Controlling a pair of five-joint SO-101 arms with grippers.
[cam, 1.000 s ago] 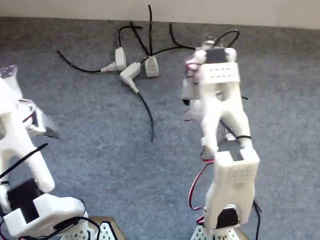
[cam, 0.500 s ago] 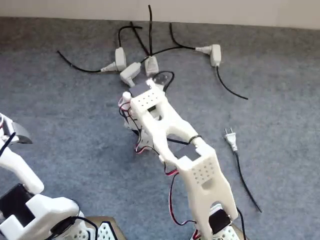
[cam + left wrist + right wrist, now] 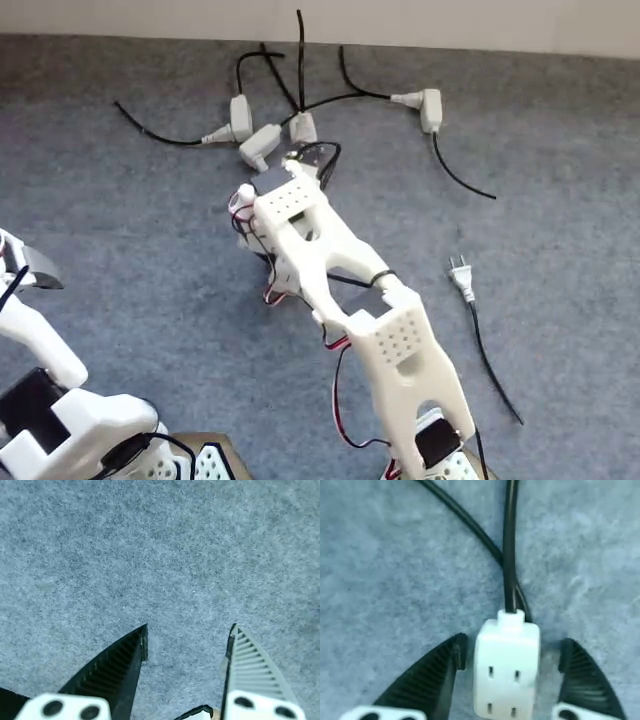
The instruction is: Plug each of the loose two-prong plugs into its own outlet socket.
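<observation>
Swings over from farther right to the middle of the table, straddles a white outlet socket with right jaws wide open and empty, holds left jaws open and empty too, leaves two-prong plug loose near right edge.

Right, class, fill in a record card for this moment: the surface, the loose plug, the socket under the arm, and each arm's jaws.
Surface: grey carpet
Loose plug: two-prong plug lying on the carpet with its cable attached, nothing touching it
Socket: white outlet socket, black cable at one end, visible slots empty
Right jaws: open, one on each side of the outlet socket
Left jaws: open, above the carpet
</observation>
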